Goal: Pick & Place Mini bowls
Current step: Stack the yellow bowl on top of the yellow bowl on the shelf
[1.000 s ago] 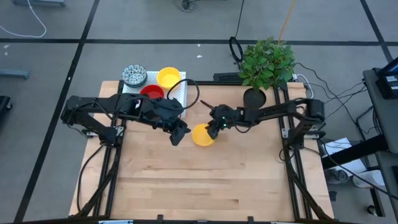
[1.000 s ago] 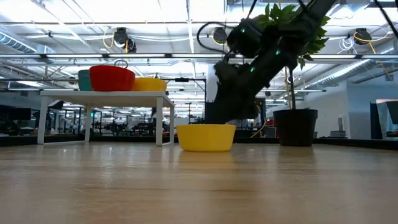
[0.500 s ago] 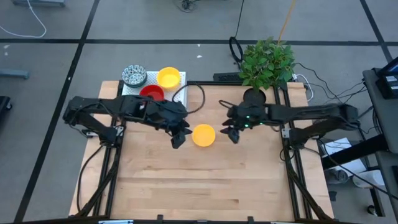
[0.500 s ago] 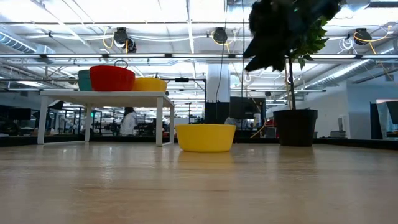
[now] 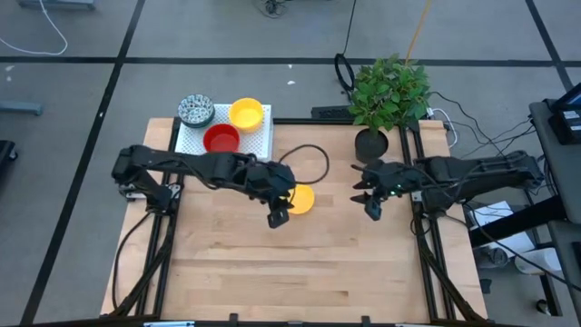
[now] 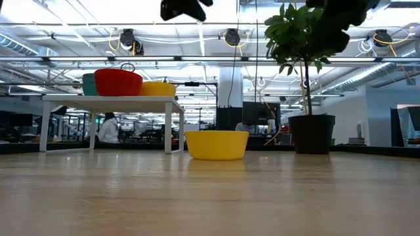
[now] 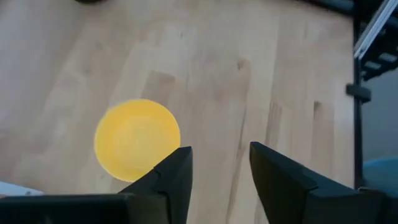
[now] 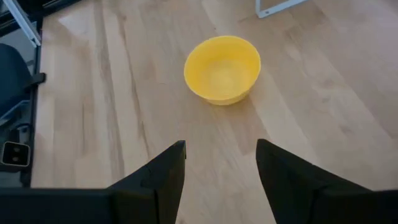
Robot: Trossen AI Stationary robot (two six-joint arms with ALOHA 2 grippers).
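— So, which bowl are they working on at the moment?

— That glossy yellow round mini bowl (image 5: 300, 199), sitting upright on the pale wooden table (image 5: 300, 272), alone near the middle. The left gripper (image 5: 279, 216) is hanging high above it, slightly to the near side, fingers (image 7: 175, 174) parted and holding nothing.

— And the other arm?

— The right gripper (image 5: 372, 206) is hovering well apart from the bowl, over toward the black pot with the green leafy plant (image 5: 371, 142). Its fingers (image 8: 163, 174) are spread wide too, nothing between them.

— Are the rest of the bowls put away?

— Three are standing on the white perforated rectangular rack (image 5: 259, 138) at the far left corner: a glossy red mini bowl (image 5: 221, 139), a second yellow mini bowl (image 5: 245, 113), and a white mini bowl with blue speckles (image 5: 195, 110). I'm not seeing any others.

— So what step is this, would you say?

— I'm guessing the left arm is lining up for a pick. Next it's needing to centre one finger over the rim, drop down, and close on the wall without nudging the bowl across the wood. Glossy and light, it could skid or tip.
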